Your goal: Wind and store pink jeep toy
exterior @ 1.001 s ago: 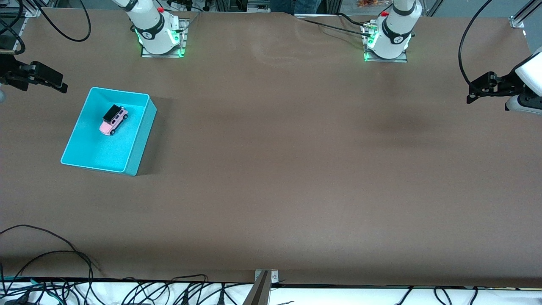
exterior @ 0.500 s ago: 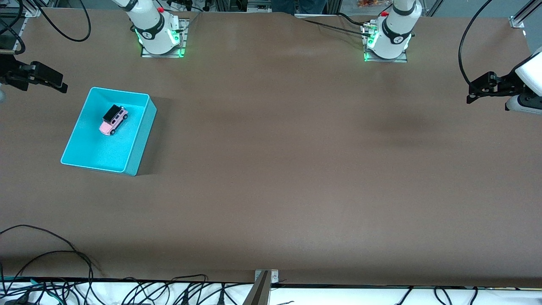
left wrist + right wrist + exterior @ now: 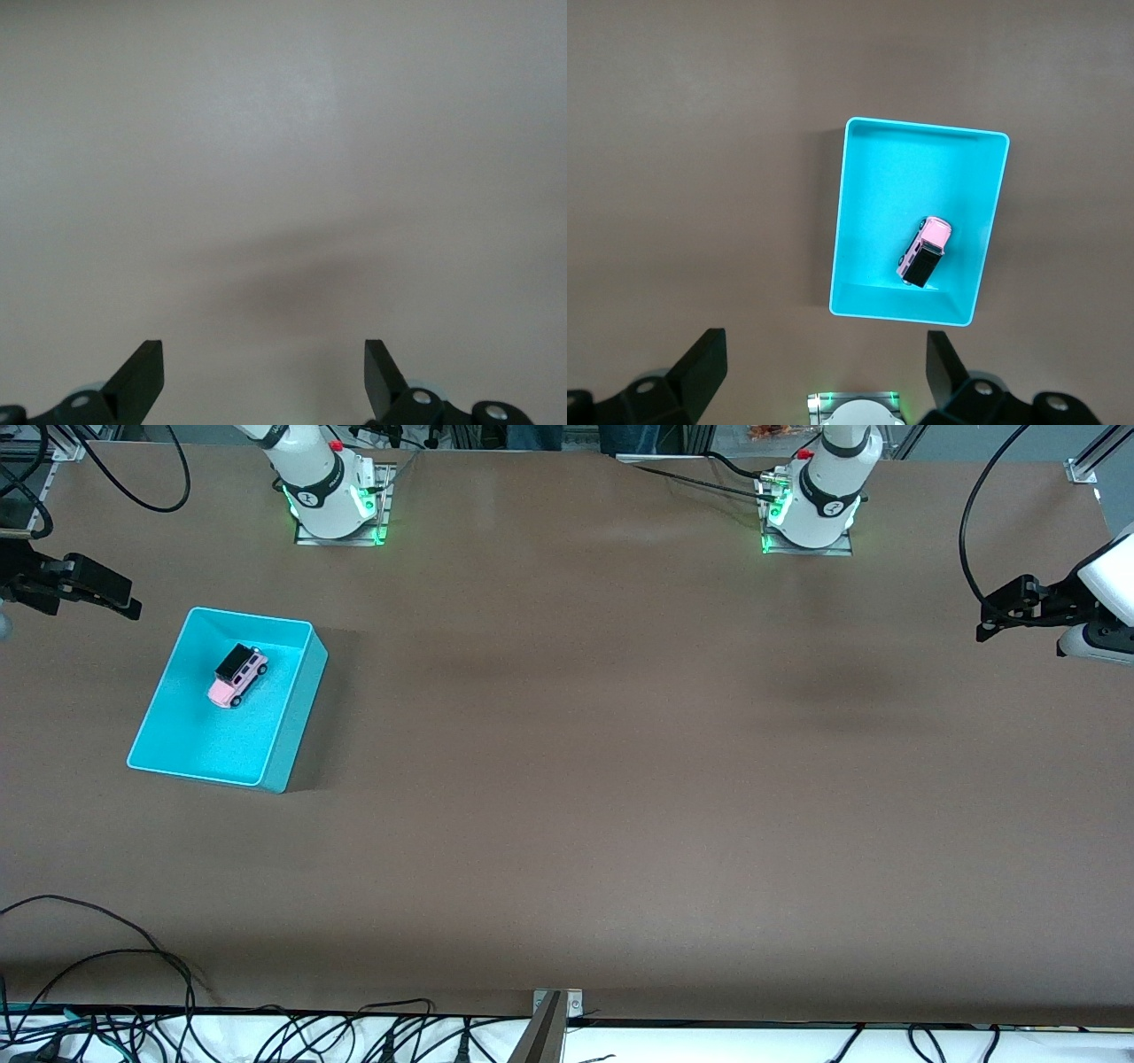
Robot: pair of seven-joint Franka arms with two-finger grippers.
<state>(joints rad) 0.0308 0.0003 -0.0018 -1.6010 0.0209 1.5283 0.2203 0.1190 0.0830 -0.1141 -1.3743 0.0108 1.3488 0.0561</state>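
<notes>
The pink jeep toy (image 3: 237, 676) rests on its wheels inside the turquoise bin (image 3: 297, 717), toward the right arm's end of the table, in the part of the bin farther from the front camera. In the right wrist view the jeep (image 3: 925, 251) lies inside the bin (image 3: 881, 190), seen from high up. My right gripper (image 3: 124, 598) hangs open and empty off the bin's corner, out at the table's end. Between the fingers of my right gripper (image 3: 827, 354) there is nothing. My left gripper (image 3: 982, 622) waits open at the left arm's end, over bare table (image 3: 264, 365).
The two arm bases (image 3: 337, 509) (image 3: 811, 514) stand along the table edge farthest from the front camera. Cables (image 3: 115, 957) lie near the table edge closest to that camera. A brown mat (image 3: 620, 735) covers the table.
</notes>
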